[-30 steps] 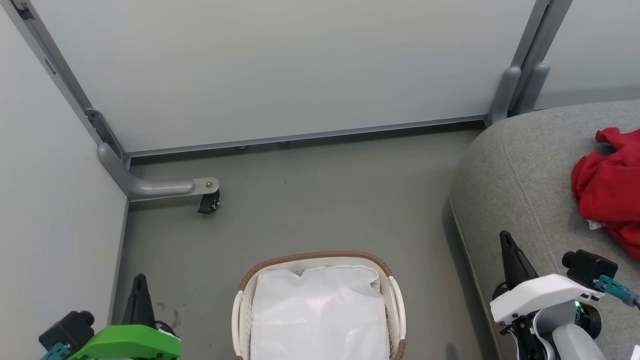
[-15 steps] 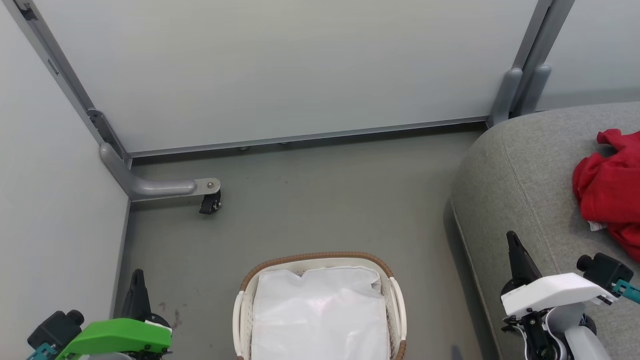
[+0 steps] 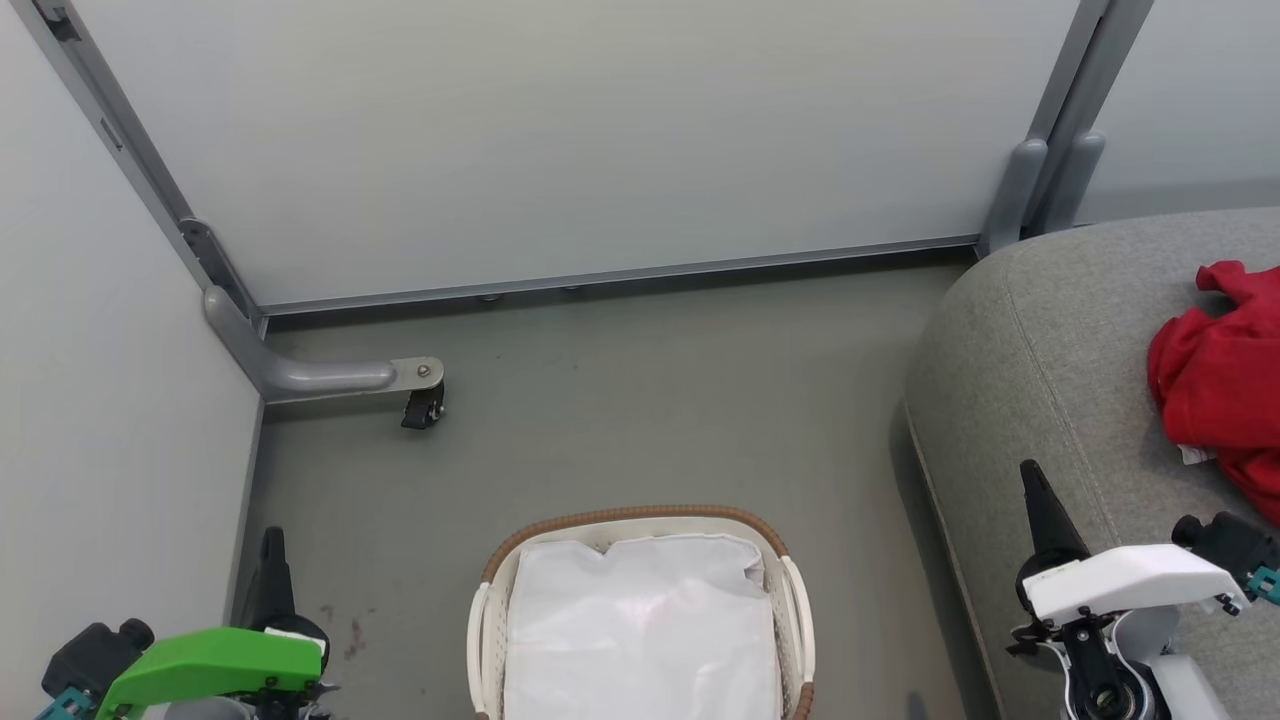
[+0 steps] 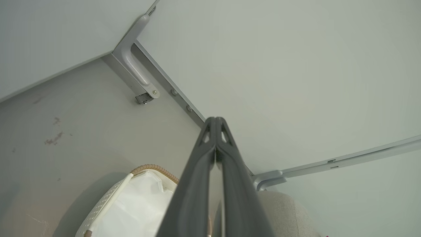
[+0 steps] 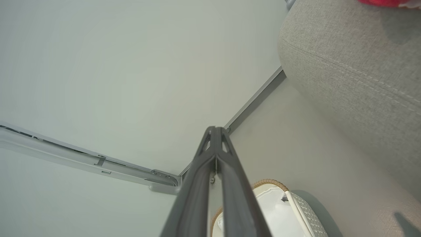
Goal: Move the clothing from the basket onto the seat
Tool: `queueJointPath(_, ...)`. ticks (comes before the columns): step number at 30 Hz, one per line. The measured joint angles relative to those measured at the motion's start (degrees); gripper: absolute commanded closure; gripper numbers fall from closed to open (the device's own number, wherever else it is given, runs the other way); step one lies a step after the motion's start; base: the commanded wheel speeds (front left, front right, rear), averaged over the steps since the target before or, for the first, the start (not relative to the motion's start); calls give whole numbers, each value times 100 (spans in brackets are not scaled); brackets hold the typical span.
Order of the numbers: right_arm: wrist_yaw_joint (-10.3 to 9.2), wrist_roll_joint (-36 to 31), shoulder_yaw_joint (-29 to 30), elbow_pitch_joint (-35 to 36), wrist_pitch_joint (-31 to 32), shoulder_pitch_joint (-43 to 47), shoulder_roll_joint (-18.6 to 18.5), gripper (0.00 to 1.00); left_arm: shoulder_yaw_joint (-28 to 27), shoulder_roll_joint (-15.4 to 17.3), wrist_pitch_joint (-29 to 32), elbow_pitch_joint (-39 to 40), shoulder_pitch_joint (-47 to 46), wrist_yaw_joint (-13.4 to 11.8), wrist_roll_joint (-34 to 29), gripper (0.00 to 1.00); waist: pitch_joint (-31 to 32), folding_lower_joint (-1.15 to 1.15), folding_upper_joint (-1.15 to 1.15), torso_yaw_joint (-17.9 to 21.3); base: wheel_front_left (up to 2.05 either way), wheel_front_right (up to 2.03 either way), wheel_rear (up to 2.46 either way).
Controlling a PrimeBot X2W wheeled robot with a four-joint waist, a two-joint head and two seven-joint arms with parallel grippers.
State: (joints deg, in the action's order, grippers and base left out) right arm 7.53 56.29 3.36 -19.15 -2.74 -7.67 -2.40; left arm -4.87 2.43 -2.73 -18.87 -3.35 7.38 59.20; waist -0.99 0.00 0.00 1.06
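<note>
Grey floor bears the basket, its white liner bare, apparently because the red clothing lies heaped on the seat, so the left gripper and right gripper hang pinched closed and empty.

Grey floor, basket on it, seat bearing clothing

Open floor lies between basket and wall panel; seat bounds the right.

Clothing on seat, right of basket.
</note>
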Motion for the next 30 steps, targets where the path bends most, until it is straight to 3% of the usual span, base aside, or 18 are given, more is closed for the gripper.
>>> queueJointPath(30, -2, 1758, 155, 242, 454, 37, -16, 100, -71, 8, 455, 224, -119, 0, 1612, 100, 34, 0, 0, -44, 0, 0, 0)
